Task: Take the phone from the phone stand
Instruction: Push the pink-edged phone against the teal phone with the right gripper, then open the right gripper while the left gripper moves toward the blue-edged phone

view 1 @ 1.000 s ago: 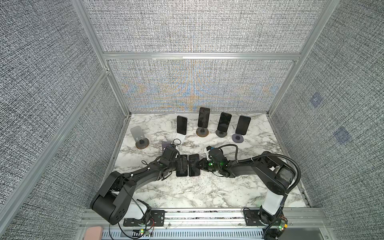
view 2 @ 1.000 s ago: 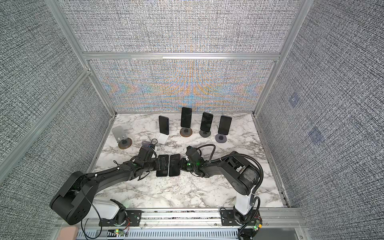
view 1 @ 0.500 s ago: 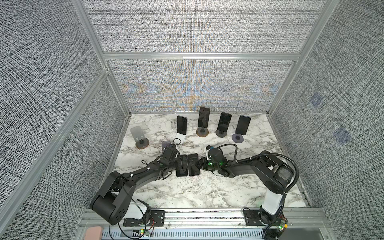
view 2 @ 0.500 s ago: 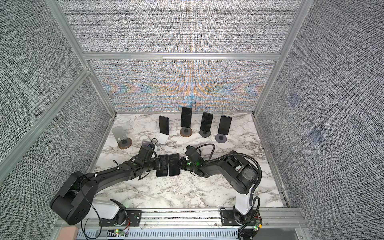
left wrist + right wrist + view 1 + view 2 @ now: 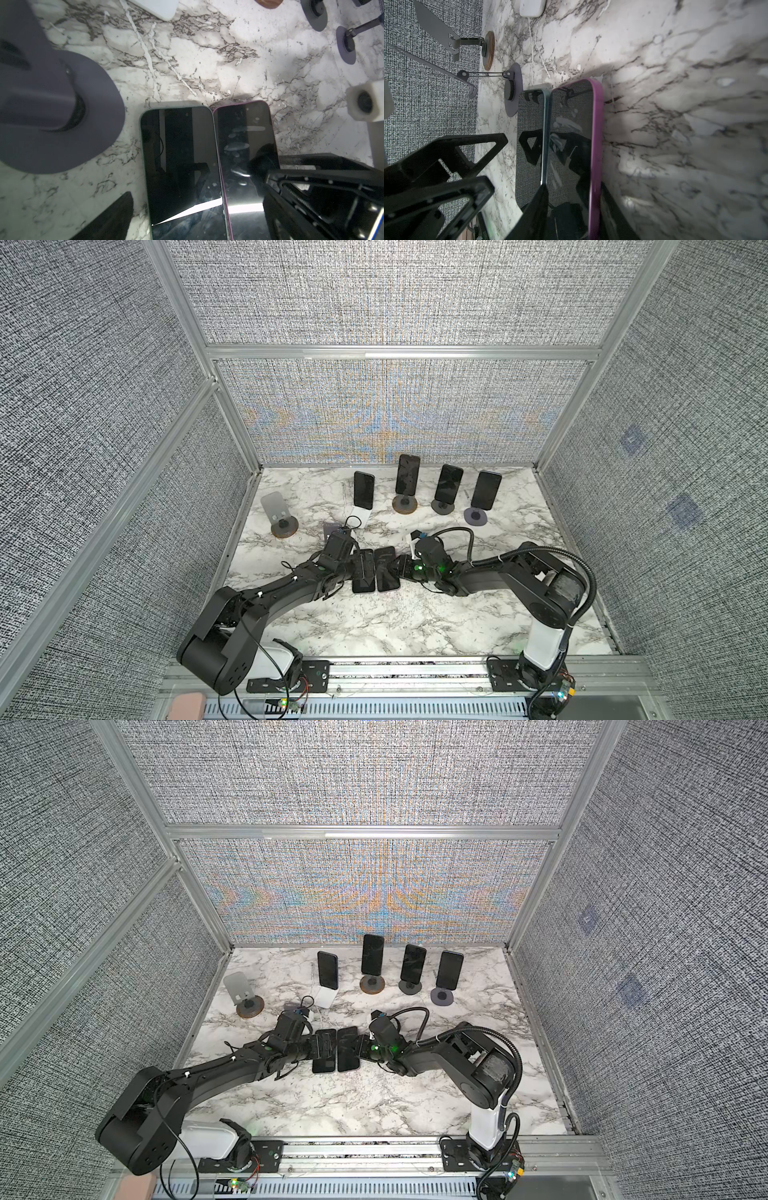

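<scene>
Near the middle of the marble surface (image 5: 415, 626) two phones lie flat, screens up, long edges touching. The teal-edged phone (image 5: 180, 162) is on the 9 o'clock side and the purple-edged phone (image 5: 387, 576) on the 3 o'clock side.

The left claw (image 5: 365, 566) hangs over the teal-edged phone with its jaws spread wide, gripping nothing.

The right claw (image 5: 400, 570) reaches in from 3 o'clock. In the right wrist view one of its fingers (image 5: 536, 207) sits at the seam between the phones and its mate sits beside the purple rim. They are partly apart, and I cannot tell whether they pinch the phone or merely flank it.

Toward 10 o'clock stand an empty wood-based stand (image 5: 276, 510) and an empty purple stand (image 5: 512, 91). Along 12 o'clock four phones (image 5: 406, 475) rest upright on their stands.
</scene>
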Robot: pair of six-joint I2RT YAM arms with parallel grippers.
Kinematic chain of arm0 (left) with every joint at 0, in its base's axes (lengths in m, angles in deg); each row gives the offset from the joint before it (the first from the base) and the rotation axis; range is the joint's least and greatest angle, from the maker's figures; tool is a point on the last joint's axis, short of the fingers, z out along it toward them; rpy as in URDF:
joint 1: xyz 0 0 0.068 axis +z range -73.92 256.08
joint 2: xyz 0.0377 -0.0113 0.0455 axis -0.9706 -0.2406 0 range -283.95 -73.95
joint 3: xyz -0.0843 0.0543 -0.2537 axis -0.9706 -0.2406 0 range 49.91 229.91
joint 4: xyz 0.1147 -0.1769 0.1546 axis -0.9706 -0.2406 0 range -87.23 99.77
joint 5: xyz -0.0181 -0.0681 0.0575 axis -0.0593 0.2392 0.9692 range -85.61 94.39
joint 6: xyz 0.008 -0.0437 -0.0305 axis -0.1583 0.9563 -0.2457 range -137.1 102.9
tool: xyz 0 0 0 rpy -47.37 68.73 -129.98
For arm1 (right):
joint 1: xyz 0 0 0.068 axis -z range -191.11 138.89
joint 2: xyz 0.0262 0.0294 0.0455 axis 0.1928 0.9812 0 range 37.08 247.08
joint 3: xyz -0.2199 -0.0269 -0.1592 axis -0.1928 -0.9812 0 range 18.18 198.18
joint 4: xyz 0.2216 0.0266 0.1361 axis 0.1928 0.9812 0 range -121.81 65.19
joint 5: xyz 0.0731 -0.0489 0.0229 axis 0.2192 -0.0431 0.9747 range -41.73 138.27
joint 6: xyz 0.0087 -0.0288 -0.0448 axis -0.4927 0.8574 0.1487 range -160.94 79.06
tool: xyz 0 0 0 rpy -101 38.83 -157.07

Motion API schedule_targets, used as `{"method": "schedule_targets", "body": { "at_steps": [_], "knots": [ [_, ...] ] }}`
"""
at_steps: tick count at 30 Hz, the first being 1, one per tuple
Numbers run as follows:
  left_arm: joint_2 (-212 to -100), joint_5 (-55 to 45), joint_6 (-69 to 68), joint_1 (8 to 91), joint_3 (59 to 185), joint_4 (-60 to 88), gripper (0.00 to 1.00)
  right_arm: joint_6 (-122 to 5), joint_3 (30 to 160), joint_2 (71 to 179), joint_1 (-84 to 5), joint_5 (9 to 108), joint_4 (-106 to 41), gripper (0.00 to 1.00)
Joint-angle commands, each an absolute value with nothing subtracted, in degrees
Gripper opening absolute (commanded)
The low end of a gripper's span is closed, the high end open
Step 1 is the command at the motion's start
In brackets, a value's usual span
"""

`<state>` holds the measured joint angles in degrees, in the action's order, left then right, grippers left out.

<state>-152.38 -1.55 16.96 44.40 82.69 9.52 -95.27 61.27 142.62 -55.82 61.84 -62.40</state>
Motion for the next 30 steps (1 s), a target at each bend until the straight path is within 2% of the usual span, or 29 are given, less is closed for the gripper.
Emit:
{"method": "schedule_targets", "body": {
  "at_steps": [1,8,19,22,30],
  "knots": [
    [-151.77,-0.71,16.65,44.41,83.30,8.12,0.98,-97.27,60.69,142.62,-56.19,60.67,-55.83,0.45],
    [-150.02,-0.10,16.13,44.39,83.73,6.05,0.98,-97.52,60.86,142.12,-57.09,60.06,-54.71,0.50],
    [-147.54,-0.29,15.84,44.39,83.92,4.68,0.98,-99.38,60.99,143.43,-57.96,59.99,-56.45,0.51],
    [-146.83,-0.28,15.60,44.44,84.23,3.95,0.99,-98.71,60.99,142.70,-57.94,59.48,-55.22,0.58],
    [-142.50,1.17,13.35,44.45,88.00,-1.80,0.98,-96.39,62.28,140.33,-57.96,59.01,-50.57,0.85]
  ]
}}
